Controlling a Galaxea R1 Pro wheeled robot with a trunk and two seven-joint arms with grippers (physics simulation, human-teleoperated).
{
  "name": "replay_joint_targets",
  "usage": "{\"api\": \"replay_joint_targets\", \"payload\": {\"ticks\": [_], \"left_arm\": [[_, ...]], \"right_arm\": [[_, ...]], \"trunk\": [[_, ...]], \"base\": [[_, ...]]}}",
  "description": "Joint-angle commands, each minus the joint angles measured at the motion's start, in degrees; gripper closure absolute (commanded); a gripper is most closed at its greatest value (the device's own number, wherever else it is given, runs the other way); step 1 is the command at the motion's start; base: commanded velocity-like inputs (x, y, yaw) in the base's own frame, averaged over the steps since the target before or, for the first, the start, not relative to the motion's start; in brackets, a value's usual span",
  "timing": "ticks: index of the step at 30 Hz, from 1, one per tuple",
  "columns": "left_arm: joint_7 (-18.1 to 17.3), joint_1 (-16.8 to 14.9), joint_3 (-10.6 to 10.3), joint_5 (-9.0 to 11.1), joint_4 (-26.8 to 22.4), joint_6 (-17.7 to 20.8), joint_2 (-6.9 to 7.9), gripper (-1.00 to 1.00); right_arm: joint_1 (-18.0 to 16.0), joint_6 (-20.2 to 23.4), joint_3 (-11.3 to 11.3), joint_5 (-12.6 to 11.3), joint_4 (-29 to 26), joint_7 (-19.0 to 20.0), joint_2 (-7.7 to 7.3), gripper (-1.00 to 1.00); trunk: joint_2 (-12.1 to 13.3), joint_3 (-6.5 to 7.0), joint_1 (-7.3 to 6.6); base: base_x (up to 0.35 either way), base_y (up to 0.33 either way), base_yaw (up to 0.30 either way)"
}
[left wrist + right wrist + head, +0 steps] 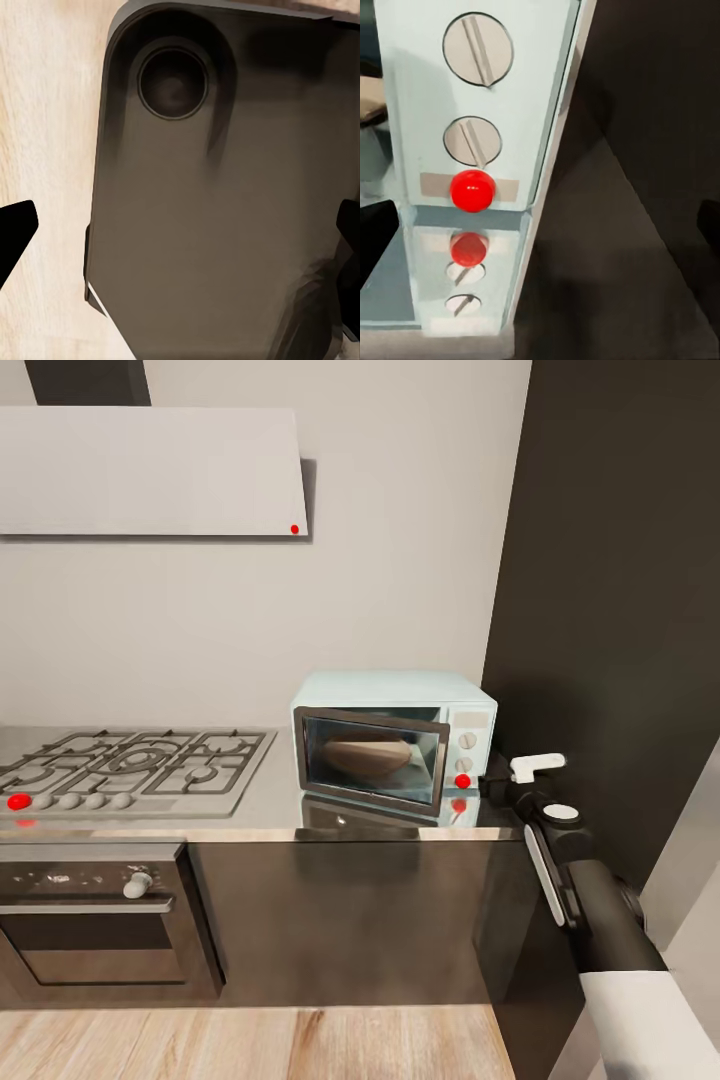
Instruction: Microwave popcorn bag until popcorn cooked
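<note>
On the glossy grey countertop (260,815), hard against the tall dark cabinet (620,610) at the right, the microwave (395,740) is sitting with its door partly open. It is a small boxy thing in pale mint-blue, with rounded top edges, a metallic frame round the dark glass, and a light control strip down its right side. Through the glass I am seeing a rounded tan-brown shape, which I am taking for the popcorn bag (368,754); its rim and contents are too dim to make out.

My right arm is reaching in from the lower right of the head view, and the right gripper (500,778) is hovering just beside the control strip, near the red button (472,190). From the right wrist camera I am looking straight at that strip: two round slotted knobs (478,48) stacked one above the other, the glossy red dome beneath them on a beige band, and all three mirrored in the shiny worktop below. Dark finger edges are showing at both sides of that picture, well apart, so the jaws are standing wide.

My left wrist camera is facing a smooth dark-grey rounded panel (225,210) with a circular recess, over pale wood floor (45,112). The left gripper (184,240) fingers (15,229) are likewise spread wide, holding nothing.

Left of the microwave, a grey gas hob (130,765) with grates is lying flush in the worktop.
</note>
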Motion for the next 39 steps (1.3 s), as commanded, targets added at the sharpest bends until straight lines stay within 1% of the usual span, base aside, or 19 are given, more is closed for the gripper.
{"api": "replay_joint_targets", "payload": {"ticks": [1, 3, 6, 21, 28, 30, 31, 32, 34, 39], "left_arm": [[-0.01, 0.03, 0.12, 0.4, -0.1, -0.02, -0.01, -1.0], [-0.01, 0.03, 0.12, 0.41, -0.1, 0.01, 0.0, -1.0], [-0.01, 0.03, 0.12, 0.42, -0.1, 0.02, 0.0, -1.0], [-0.01, 0.03, 0.12, 0.42, -0.1, 0.02, 0.0, -1.0], [-0.01, 0.03, 0.12, 0.42, -0.1, 0.02, 0.0, -1.0], [-0.01, 0.03, 0.12, 0.42, -0.1, 0.02, 0.0, -1.0], [-0.01, 0.03, 0.12, 0.42, -0.1, 0.02, 0.0, -1.0], [-0.01, 0.03, 0.12, 0.42, -0.1, 0.02, 0.0, -1.0], [-0.01, 0.03, 0.12, 0.42, -0.1, 0.02, 0.0, -1.0], [-0.01, 0.03, 0.12, 0.42, -0.1, 0.02, 0.0, -1.0]], "right_arm": [[-0.03, 0.28, 0.04, 0.36, -0.03, -0.06, 0.47, -1.0], [-0.03, 0.17, 0.04, 0.36, 0.02, -0.15, 1.63, -1.0], [-0.03, 0.12, 0.03, 0.36, 0.03, -0.18, 2.03, -1.0], [-0.03, 0.13, 0.12, 0.21, 0.66, 0.43, 2.35, -1.0], [-0.03, 0.13, 0.2, 0.23, 1.14, 0.58, 2.47, -1.0], [-0.03, 0.13, 0.27, -0.58, 1.25, 1.27, 2.47, -1.0], [-0.03, 0.13, 0.31, -1.44, 1.29, 1.99, 2.44, -1.0], [-0.03, 0.12, 0.35, -2.81, 1.32, 3.17, 2.39, -1.0], [-0.03, 0.06, 0.38, -4.04, 1.32, 4.31, 2.32, -1.0], [-0.03, 0.05, 0.39, -4.53, 1.34, 4.91, 2.29, -1.0]], "trunk": [[-0.03, -0.05, 0.01], [-0.03, -0.05, 0.01], [-0.03, -0.05, 0.01], [-0.03, -0.05, 0.01], [-0.03, -0.05, 0.01], [-0.03, -0.05, 0.01], [-0.03, -0.05, 0.01], [-0.03, -0.05, 0.01], [-0.03, -0.05, 0.01], [-0.03, -0.05, 0.01]], "base": [[0.089, 0.0, 0.0], [0.154, 0.0, 0.0], [0.198, 0.0, 0.0], [0.116, 0.0, 0.0], [0.024, 0.0, 0.0], [0.0, 0.0, 0.0], [0.0, 0.0, 0.0], [0.0, 0.0, 0.0], [0.0, 0.0, 0.0], [0.0, 0.0, 0.0]]}}
